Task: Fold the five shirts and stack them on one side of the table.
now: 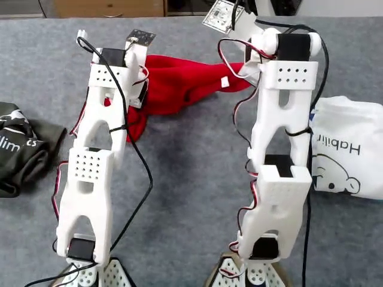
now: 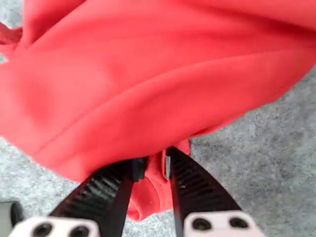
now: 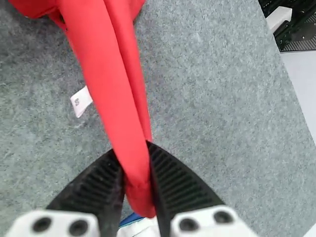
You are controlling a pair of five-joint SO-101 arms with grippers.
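The left claw [image 2: 150, 165] is closed down to a narrow gap, with a bunched fold of the red shirt [image 2: 148, 74] pinched between its ribbed black fingers. The right claw [image 3: 133, 148] is clamped on a long, narrow stretch of the same shirt, which is drawn taut away from the fingers above the grey tabletop [image 3: 222, 98].

A small white tag [image 3: 80, 101] is seen in the right wrist view beside the taut strip. In the high view the red shirt is spread at the far middle of the tabletop between the two arms, and much of its left part is covered by the left arm. Two more garments are shown there – a dark shirt [image 1: 21, 149] crumpled at the left edge and a white shirt [image 1: 347, 149] with dark print at the right edge, both well apart from the red one.
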